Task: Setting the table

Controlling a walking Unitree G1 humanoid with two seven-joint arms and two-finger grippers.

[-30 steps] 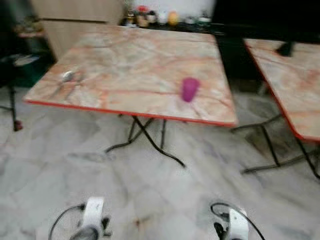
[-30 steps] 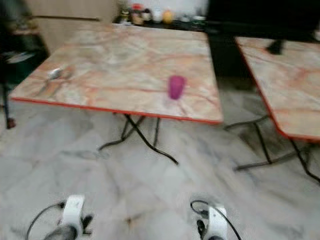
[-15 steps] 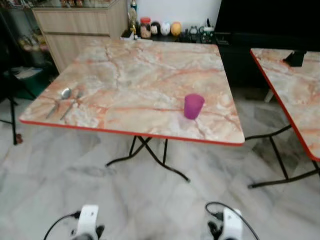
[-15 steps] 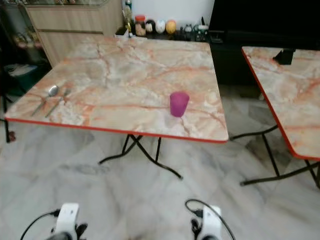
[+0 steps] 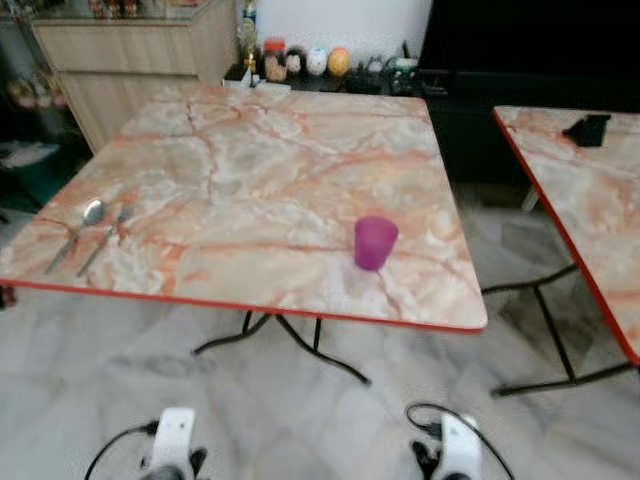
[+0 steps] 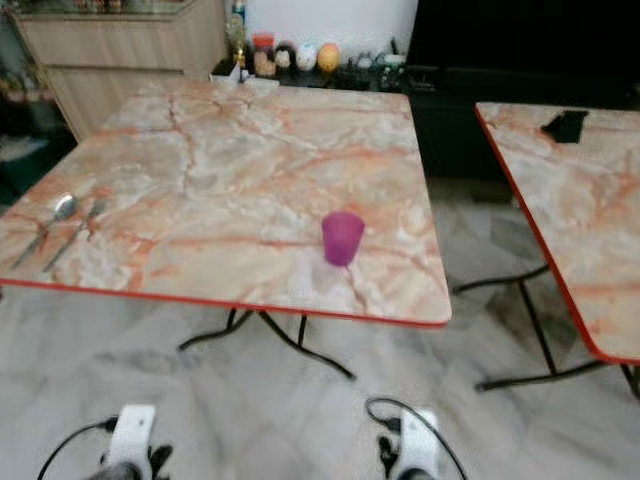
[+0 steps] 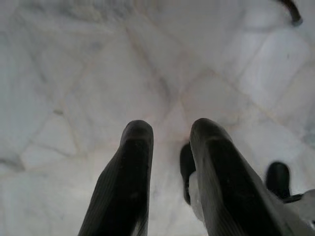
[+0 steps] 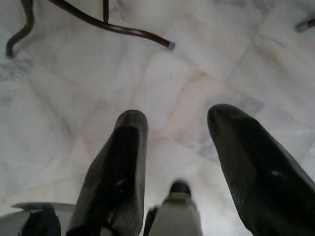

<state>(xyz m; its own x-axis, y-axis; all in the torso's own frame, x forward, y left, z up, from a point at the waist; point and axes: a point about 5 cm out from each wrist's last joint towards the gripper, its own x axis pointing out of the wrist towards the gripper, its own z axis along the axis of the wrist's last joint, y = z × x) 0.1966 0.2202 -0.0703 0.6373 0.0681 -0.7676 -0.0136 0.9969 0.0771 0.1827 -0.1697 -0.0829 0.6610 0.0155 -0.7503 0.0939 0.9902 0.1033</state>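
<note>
A purple cup [image 5: 375,242] stands upright near the front right of a marble-topped table with a red edge [image 5: 250,305]. A spoon [image 5: 80,226] and a fork [image 5: 106,236] lie side by side at the table's front left. Both arms hang low over the floor, well short of the table. My left gripper [image 7: 170,132] points at the pale floor tiles, open, with nothing between its fingers. Over the tiles near the table's foot my right gripper [image 8: 179,120] is open and holds nothing too.
A second marble table [image 5: 590,220] stands to the right with a black object [image 5: 586,128] on it. Jars and small items [image 5: 300,62] line a dark shelf behind the table. A wooden cabinet [image 5: 120,60] is at the back left. Black folding legs [image 5: 300,345] cross under the table.
The camera has moved closer to the table and shifted; the table now fills more of the view. The cup, spoon and fork have not moved on it. Both arms still hang low.
</note>
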